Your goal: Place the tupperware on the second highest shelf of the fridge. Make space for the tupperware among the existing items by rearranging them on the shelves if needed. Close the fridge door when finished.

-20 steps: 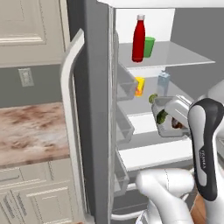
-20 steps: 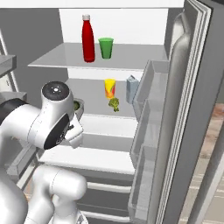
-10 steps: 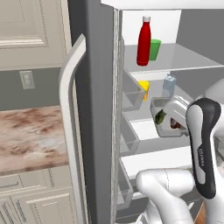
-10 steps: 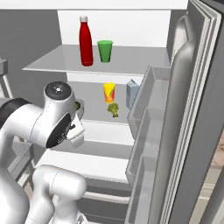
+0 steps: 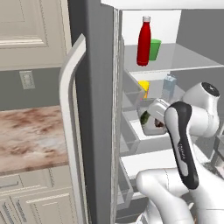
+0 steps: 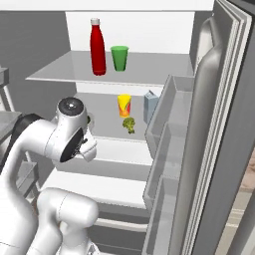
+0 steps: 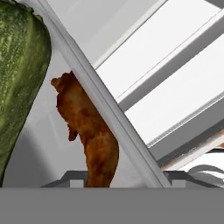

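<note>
The fridge [image 5: 94, 65] stands open, its right door [image 6: 219, 124] swung out. In front of the second highest shelf [image 6: 107, 130], at the left side of the opening, my gripper [image 5: 162, 124] is shut on the tupperware [image 5: 151, 122]; my forearm hides most of the hand. The hand view looks into the tupperware [image 7: 100, 100], where a green piece [image 7: 17, 65] and an orange-red piece [image 7: 94, 140] show. That shelf carries a yellow item [image 6: 124, 104], a pale blue carton [image 6: 151, 105] and a broccoli floret [image 6: 130, 124]. A red bottle [image 6: 97, 47] and a green cup [image 6: 119, 58] stand on the top shelf [image 6: 60, 74].
The left door with its long pale handle [image 5: 70, 131] stands open close by my arm. Grey rimmed bins [image 6: 164, 149] line the inside of the right door. A marbled counter [image 5: 30, 135] with pale cabinets lies left of the fridge.
The whole picture has drifted a little, so the base has moved relative to the fridge. The tupperware stays in the gripper, held the same way.
</note>
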Controlling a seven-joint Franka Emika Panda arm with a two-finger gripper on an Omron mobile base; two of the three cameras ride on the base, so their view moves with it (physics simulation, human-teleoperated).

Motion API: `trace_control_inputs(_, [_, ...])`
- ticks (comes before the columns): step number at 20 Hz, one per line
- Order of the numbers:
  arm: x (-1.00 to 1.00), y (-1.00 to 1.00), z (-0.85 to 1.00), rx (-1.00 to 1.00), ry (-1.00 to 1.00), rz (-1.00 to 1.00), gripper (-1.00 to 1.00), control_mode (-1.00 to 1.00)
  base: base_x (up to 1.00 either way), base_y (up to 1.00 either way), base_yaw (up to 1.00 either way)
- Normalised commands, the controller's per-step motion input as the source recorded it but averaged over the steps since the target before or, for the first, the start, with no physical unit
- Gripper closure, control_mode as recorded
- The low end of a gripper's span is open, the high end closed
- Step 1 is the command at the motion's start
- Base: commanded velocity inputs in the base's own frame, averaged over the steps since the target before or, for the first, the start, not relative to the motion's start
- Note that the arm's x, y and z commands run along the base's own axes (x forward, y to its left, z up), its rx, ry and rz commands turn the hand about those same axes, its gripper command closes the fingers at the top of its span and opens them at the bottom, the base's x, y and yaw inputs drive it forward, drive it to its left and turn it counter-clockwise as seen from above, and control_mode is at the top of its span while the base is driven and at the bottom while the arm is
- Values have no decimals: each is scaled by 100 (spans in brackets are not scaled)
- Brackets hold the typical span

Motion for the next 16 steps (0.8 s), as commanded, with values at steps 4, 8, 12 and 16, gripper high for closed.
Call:
trace_control_inputs(4, [73, 30, 0, 0, 0, 0, 100, -100, 0, 0, 0])
trace_control_inputs(8, [65, 25, -3, 1, 0, 0, 100, -100, 0, 0, 0])
trace_control_inputs(12, [76, 9, -16, 7, 0, 1, 100, -100, 0, 0, 0])
trace_control_inputs(16, [62, 0, -36, 12, 0, 4, 100, -100, 0, 0, 0])
